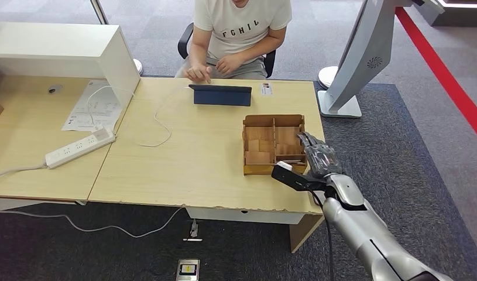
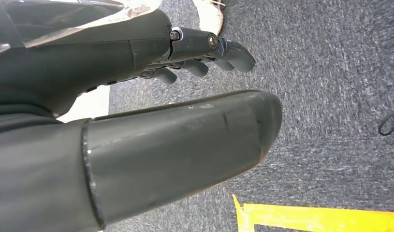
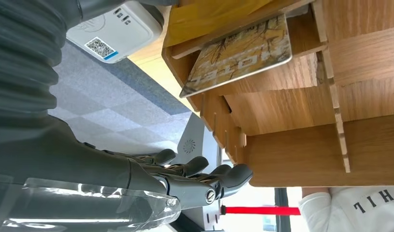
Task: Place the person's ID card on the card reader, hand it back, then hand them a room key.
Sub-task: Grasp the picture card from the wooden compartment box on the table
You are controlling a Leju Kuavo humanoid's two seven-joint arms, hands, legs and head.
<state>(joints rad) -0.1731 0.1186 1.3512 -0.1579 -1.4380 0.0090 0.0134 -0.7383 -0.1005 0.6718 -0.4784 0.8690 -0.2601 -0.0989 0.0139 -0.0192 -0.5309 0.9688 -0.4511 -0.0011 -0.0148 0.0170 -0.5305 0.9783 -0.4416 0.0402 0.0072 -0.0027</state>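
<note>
Head view: the right hand (image 1: 319,157) hangs over the near right corner of the compartmented wooden box (image 1: 273,144) on the pale wooden desk (image 1: 183,158), fingers extended and apart, holding nothing. A patterned hotel key card (image 3: 238,53) leans inside one compartment. The small white ID card (image 1: 266,89) lies on the far desk edge, just right of the dark blue tablet-like card reader (image 1: 222,95). The left hand (image 2: 185,63) hangs above grey carpet (image 2: 330,96), fingers extended, empty.
</note>
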